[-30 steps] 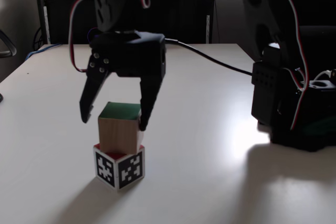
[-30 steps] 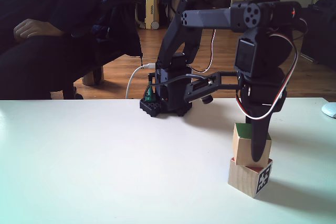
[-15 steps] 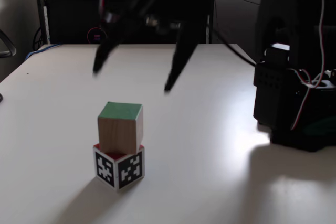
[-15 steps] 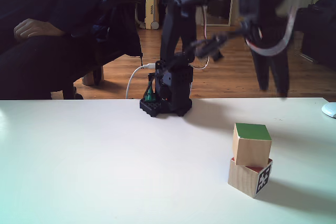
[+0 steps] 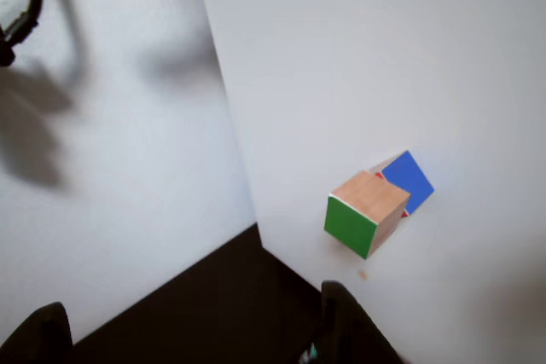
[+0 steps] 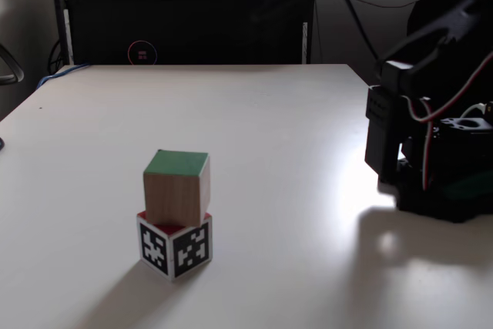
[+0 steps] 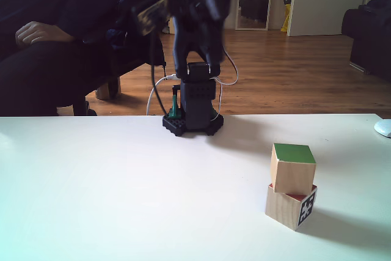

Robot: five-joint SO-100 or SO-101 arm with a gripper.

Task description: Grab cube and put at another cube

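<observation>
The cube with the green face (image 6: 176, 187) rests on top of another cube (image 6: 175, 248), whose near sides carry black-and-white marker patterns with a sliver of red above them. The stack also stands at the right of a fixed view, green-faced cube (image 7: 292, 166) over the lower cube (image 7: 291, 207). In the other view, from high up, the green-faced cube (image 5: 363, 210) partly covers the blue face of the lower cube (image 5: 408, 178). My gripper (image 5: 192, 338) is open and empty, its dark fingertips (image 5: 341, 323) wide apart, well away from the stack. The arm (image 7: 195, 41) is folded back over its base, blurred.
The arm's base (image 6: 431, 152) stands at the table's right side. A black cabinet (image 6: 185, 25) sits behind the table. A seated person's hand (image 7: 36, 32) rests beyond the far table edge. A white object (image 7: 383, 128) lies at the right edge.
The open gripper, which stood around the green-faced cube, has lifted away and swung back toward the arm's base. The cube stays stacked on the other cube.
</observation>
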